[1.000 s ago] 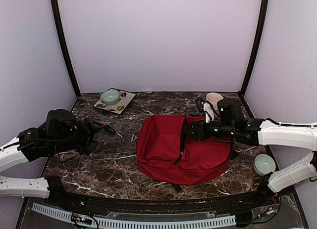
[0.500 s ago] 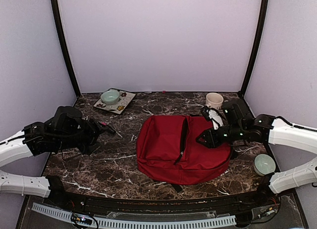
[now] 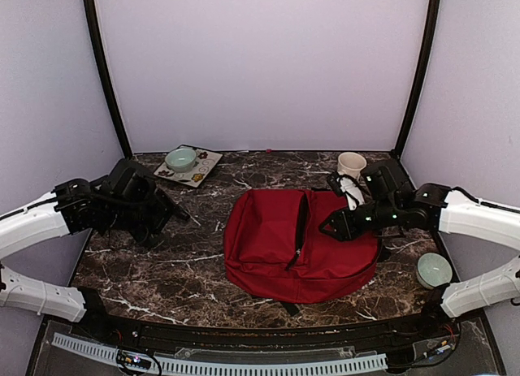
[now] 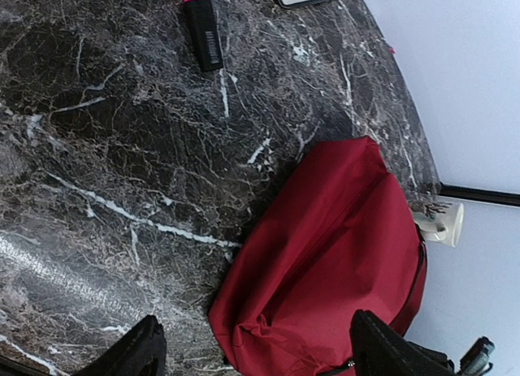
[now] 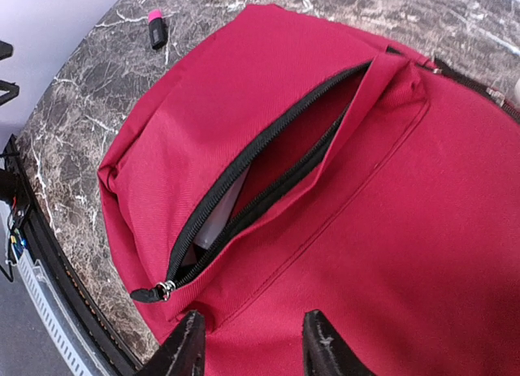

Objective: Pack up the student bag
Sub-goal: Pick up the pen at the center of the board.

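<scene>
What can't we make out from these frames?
- Inside the red fabric backpack: the right wrist view shows only a pale sliver past the zip; the flap hides the rest.
- Pink-and-black marker: left wrist view, cut off by the top edge.
- Right gripper: pinching fabric or clear of it, unclear; top view too small.
- Print on the white mug: left wrist view, too small.

The dark marble table before me carries the red student bag at its middle, a tray far left, a mug far right, a pink marker left, and a pale bowl near right.
</scene>
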`<state>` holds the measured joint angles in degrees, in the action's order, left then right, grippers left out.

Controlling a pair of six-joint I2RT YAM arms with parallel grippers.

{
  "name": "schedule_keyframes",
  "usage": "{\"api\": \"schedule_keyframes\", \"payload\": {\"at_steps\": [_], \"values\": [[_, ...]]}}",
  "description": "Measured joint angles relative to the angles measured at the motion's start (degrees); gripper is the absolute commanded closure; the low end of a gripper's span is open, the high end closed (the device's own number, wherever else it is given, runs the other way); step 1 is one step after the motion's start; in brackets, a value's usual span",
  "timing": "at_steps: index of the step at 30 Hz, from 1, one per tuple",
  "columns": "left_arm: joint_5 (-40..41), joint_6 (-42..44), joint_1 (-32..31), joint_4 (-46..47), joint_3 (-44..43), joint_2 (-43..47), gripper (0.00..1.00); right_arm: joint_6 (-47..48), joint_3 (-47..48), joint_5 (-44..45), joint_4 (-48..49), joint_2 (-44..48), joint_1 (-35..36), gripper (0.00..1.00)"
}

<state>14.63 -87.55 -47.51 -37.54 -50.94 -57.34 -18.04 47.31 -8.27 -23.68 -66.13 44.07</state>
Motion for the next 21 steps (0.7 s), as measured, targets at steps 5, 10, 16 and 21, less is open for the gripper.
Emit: {"api": "schedule_keyframes", "payload": {"at_steps": [5,10,16,21], "values": [[-2.1,3.5,5.3,-4.6,-8.7,-10.6,0.07,0.2,2.3,1.7,-0.8,0.0,0.0,0.52],[-2.3,10.8,9.4,-10.3,-17.4,-19.5,0.01,0.4,3.6,3.7,-4.0,0.6,0.0,0.49],[-0.6,20.6,11.4,-15.2,-29.6,-29.2,0.01,0.2,3.0,5.9,-6.4,5.5,0.0,0.47],[-4.2,25.2,13.7,-16.0,-32.1,-33.7,0.08,0.1,2.9,7.6,-7.4,8.8,0.0,0.46]]}}
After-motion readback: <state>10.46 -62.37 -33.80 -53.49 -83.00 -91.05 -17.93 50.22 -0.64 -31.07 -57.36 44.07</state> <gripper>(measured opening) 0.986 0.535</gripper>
